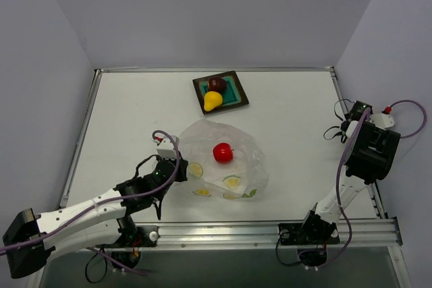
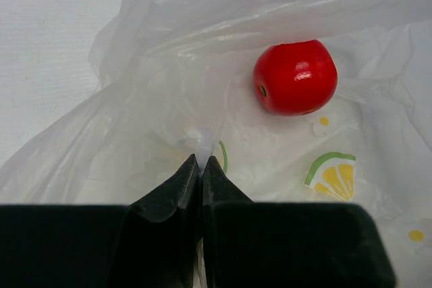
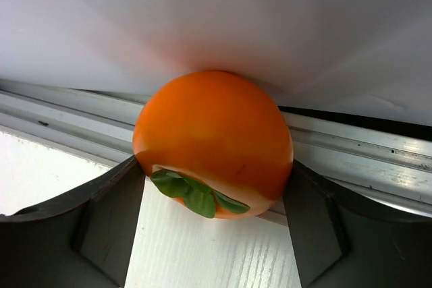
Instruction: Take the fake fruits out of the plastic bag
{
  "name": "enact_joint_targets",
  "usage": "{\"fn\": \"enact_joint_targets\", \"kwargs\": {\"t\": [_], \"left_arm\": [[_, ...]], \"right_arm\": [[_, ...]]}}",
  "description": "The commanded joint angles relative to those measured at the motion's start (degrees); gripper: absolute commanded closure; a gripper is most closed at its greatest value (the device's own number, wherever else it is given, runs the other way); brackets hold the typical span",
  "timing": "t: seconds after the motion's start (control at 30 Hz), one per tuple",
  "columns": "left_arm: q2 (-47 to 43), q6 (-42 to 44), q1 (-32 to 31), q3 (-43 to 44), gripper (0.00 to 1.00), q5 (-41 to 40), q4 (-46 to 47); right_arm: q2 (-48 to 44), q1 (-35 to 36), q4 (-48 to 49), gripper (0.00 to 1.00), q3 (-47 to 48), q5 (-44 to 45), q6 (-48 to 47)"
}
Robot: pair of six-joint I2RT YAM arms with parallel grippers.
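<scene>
Red round plastic fruit (image 2: 295, 77) — lodged in crinkly lemon-printed clear bag (image 2: 169, 52), just ahead-right of left gripper (image 2: 200, 164) pinched on its film; right gripper (image 3: 214, 164), well apart, clamped on orange plastic fruit (image 3: 212, 129).

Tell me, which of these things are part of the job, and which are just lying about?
Part of the job: plastic bag, pinched by the left gripper; red fruit in it; orange fruit in the right gripper; maroon fruit and yellow pear, already out.
Just there: plate under those two; metal rail.
</scene>
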Motion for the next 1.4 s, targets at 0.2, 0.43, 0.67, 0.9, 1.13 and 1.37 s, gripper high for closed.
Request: {"fn": "enact_joint_targets", "kwargs": {"t": [0.2, 0.43, 0.67, 0.9, 1.13, 1.37], "left_arm": [[0.57, 1.69, 0.99, 2.21, 0.98, 0.47, 0.60], [-0.47, -0.58, 0.99, 4.23, 0.98, -1.73, -4.74], [-9.52, -8.40, 1.16, 4.67, 0.98, -8.75, -17.57], [-13.22, -15.96, 1.51, 8.01, 0.98, -15.00, -32.07], [-14.45, -20.01, 2.04, 8.10, 0.98, -15.09, -36.31], [-12.09, -18.43, 2.22, 8.80, 0.98, -14.57, -35.08]], "right_arm": [[-10.00, 1.09, 4.41, 0.85, -7.62, 2.44, -2.45], [-27.04, 12.68, 6.01, 0.85, -15.80, 0.68, -3.34], [-29.53, 29.62, 5.47, 0.84, -11.77, -11.34, -5.96], [-11.97, 39.93, 1.00, 0.82, 8.17, -32.87, -15.37], [3.33, 46.00, -3.30, 0.82, 24.51, -35.36, -20.12], [13.71, 49.52, -9.29, 0.81, 34.20, -28.95, -24.87]]}}
